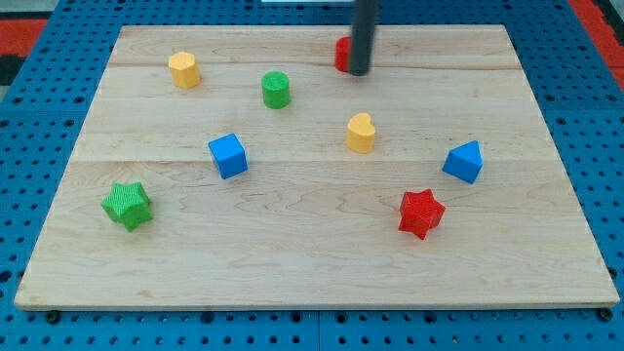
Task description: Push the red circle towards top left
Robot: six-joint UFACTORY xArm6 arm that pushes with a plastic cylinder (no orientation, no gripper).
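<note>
While the rod hides the right part of the red circle, these lines run from the view's left to its right:

Green star: low on the bench, well apart from the work.
Yellow block: upper left, roughly where the push is headed.
Blue cube: mid-board, out of the way.
Green cylinder: between the yellow block and the red circle; likely an obstacle.
Red circle: near the top edge, centre.
My tip: touching the circle's right side, placed to drive it leftward.
Yellow heart: below the tip.
Red star: lower right.
Blue block: right.
Gripper: none fitted, so no state to tell.
</note>
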